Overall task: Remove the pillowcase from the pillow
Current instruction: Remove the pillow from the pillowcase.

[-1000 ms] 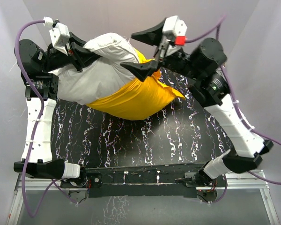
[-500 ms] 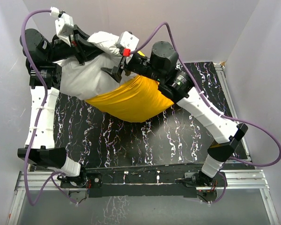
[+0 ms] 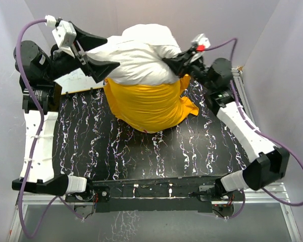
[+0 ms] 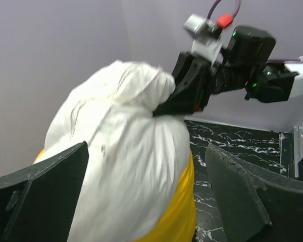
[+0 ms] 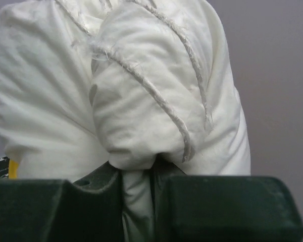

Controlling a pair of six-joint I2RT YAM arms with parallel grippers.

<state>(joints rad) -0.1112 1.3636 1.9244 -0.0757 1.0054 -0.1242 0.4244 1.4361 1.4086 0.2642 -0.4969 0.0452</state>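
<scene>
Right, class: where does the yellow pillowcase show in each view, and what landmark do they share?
Top external: pillowcase at centre, just below the pillow.
Left wrist: pillowcase bottom centre, a yellow band under the pillow.
Right wrist: pillowcase only a yellow sliver at the left edge.
Shared landmark: the white pillow pinched by the right gripper.

— Where do we have the pillow (image 3: pixel 141 53)?
— Far-centre over the table (image 3: pixel 91 146), its lower half in the pillowcase (image 3: pixel 146 106). Our left gripper (image 3: pixel 112 51) flanks its left; our right gripper (image 3: pixel 174 60) pinches its right corner.
</scene>
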